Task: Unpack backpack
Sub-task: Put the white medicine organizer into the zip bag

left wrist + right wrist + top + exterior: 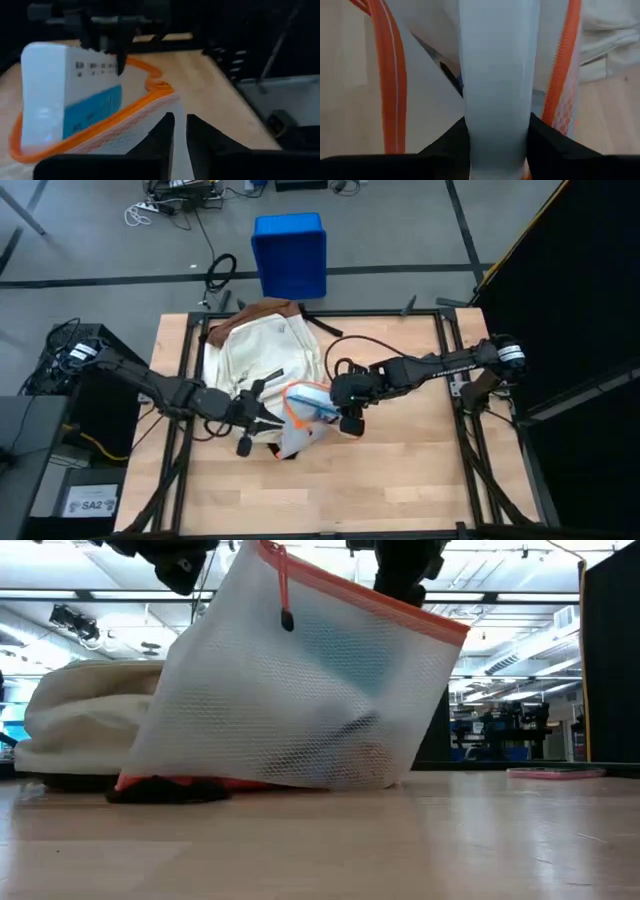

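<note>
The left gripper [262, 418] sits at the pack's near edge, just beside the pouch [303, 423]. In the left wrist view its fingers [162, 135] stand close together with a thin gap, pressed against the pouch's mesh wall below the orange zip edge; whether they pinch the mesh I cannot tell. My guess is that this arm steadies the pouch so it does not lift with what is being drawn out.

The pack [262, 345] lies flat on the table [400, 470], brown base toward the far edge, mouth toward the arms. The pouch rests mostly on the table in front of it, tilted up on its lower edge in the low view, likely because it is held from above.

The box [45, 95], white with a blue label, stands up out of the open zip. The right gripper [345, 405] comes in from the right and is clamped on it: in its wrist view both dark fingers [455, 145] press the box's broad faces. The grip looks meant to pull the box clear of the pouch
</note>
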Action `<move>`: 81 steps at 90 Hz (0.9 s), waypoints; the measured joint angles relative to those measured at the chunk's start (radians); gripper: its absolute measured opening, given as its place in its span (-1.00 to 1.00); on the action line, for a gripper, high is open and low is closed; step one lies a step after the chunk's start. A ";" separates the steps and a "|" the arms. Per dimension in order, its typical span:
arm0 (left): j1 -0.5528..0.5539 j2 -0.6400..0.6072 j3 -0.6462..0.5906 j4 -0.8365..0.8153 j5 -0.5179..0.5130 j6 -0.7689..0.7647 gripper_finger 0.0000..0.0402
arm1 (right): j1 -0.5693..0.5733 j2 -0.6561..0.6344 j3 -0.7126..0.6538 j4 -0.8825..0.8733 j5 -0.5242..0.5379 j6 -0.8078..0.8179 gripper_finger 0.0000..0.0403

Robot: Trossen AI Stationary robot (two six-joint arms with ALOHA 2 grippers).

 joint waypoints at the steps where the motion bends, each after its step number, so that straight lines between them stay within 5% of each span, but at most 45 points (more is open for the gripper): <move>1: -0.003 0.003 0.009 -0.015 -0.020 -0.005 -0.88 | -0.001 0.000 0.000 0.002 0.000 0.000 -0.46; 16: -0.076 0.046 0.171 -0.340 -0.340 -0.152 -0.95 | -0.020 0.000 0.000 0.004 -0.012 -0.001 -0.46; 30: -0.174 0.104 0.238 -0.368 -0.463 -0.233 -0.99 | -0.038 0.000 0.000 0.010 -0.027 -0.006 -0.46; 58: -0.219 0.211 0.238 -0.241 -0.463 -0.277 -0.94 | -0.078 0.000 0.000 0.010 -0.027 -0.053 -0.46; 81: -0.192 0.269 0.238 -0.220 -0.476 -0.301 -0.46 | -0.085 0.000 0.000 0.010 -0.027 -0.090 -0.46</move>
